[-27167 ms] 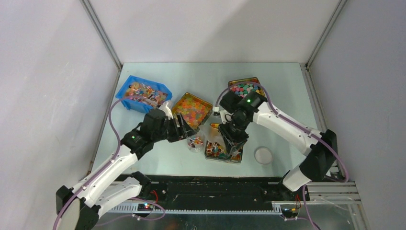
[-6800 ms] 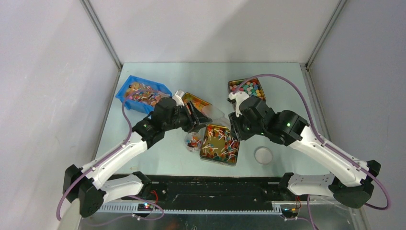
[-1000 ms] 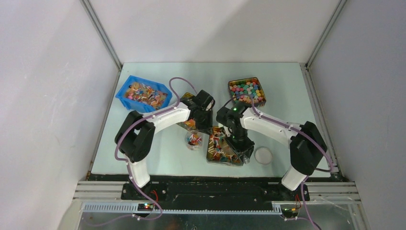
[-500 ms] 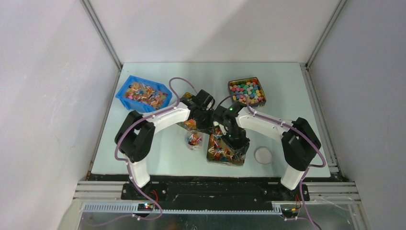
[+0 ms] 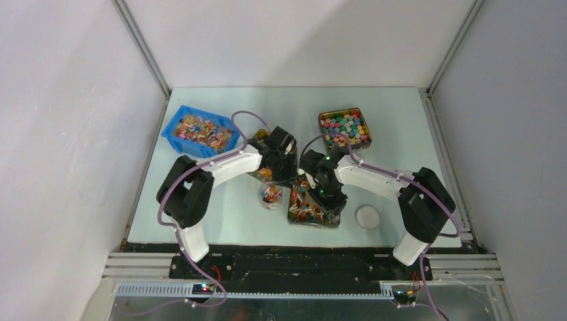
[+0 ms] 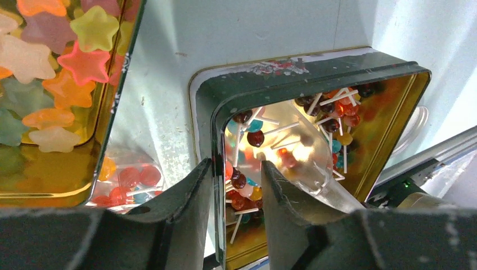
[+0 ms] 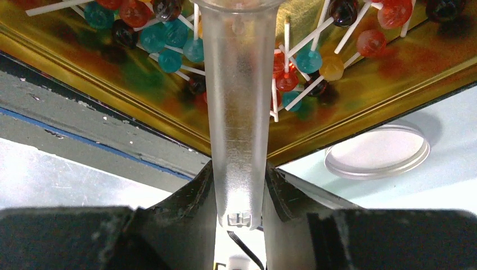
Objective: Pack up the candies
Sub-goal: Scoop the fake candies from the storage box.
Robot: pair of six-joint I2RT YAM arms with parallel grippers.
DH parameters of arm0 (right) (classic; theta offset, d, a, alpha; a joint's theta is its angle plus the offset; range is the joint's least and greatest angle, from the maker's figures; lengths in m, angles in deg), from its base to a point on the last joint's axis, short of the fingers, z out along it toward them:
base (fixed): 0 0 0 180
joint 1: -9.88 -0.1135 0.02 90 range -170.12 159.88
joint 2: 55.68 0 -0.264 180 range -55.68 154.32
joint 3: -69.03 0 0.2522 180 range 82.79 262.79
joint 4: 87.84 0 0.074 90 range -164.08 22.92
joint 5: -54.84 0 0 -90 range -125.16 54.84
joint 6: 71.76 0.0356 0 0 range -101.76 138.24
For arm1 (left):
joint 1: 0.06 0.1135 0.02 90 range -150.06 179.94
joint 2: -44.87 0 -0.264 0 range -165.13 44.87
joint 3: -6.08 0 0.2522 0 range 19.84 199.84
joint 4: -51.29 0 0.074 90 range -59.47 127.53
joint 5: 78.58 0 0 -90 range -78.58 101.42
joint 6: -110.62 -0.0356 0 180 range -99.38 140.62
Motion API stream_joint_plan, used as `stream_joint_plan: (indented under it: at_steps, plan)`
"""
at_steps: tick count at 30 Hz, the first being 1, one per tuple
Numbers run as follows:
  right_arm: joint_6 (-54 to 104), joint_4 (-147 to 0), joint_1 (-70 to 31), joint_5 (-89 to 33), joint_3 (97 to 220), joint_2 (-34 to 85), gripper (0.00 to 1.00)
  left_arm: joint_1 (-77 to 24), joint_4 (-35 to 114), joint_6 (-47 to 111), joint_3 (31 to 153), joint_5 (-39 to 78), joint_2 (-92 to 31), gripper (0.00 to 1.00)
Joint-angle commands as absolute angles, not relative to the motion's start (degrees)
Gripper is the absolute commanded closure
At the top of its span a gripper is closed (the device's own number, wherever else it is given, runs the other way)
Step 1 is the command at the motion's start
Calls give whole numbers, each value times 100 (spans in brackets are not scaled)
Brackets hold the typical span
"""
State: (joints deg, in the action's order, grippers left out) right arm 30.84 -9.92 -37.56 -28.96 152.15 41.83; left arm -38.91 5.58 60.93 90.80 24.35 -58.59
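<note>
Right wrist view: your right gripper (image 7: 239, 185) is clamped on the clear scoop (image 7: 239, 101), which reaches ahead into the gold tin (image 7: 140, 95) among the candies (image 7: 292, 79). They are tiny glossy red, teal and orange balls on thin white sticks, loosely tangled. Your left gripper (image 6: 236, 180) stands part-open astride the tin's wall, holding nothing. By its outer finger a small cup (image 6: 126, 180) holds a few candies. Most are unpacked, and the lid (image 7: 377, 152) lies off.

On the desk (image 5: 220, 214), the lollipop tin (image 6: 315, 66) sits front centre, holding the candies (image 6: 256, 138), a scoop (image 7: 239, 112) dipped in. A small cup (image 5: 270, 198) stands just left of it, a lid (image 5: 368, 217) just right. Behind: a star-sweet tin (image 6: 112, 112), a bin (image 5: 172, 139) back left, a third tin (image 5: 367, 132) back right.
</note>
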Motion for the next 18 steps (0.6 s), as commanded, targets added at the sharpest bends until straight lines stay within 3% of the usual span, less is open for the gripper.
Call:
stream_joint_plan:
  at_steps: [1,18]
  plan:
    - [3089,-1702,-3725,-2991,15024,3754,100,-3778,851,6314,8942,2746,-5407,58]
    - [3228,-1938,-3835,-3087,14284,2962,100,-3429,491,6297,8906,2620,-4559,46]
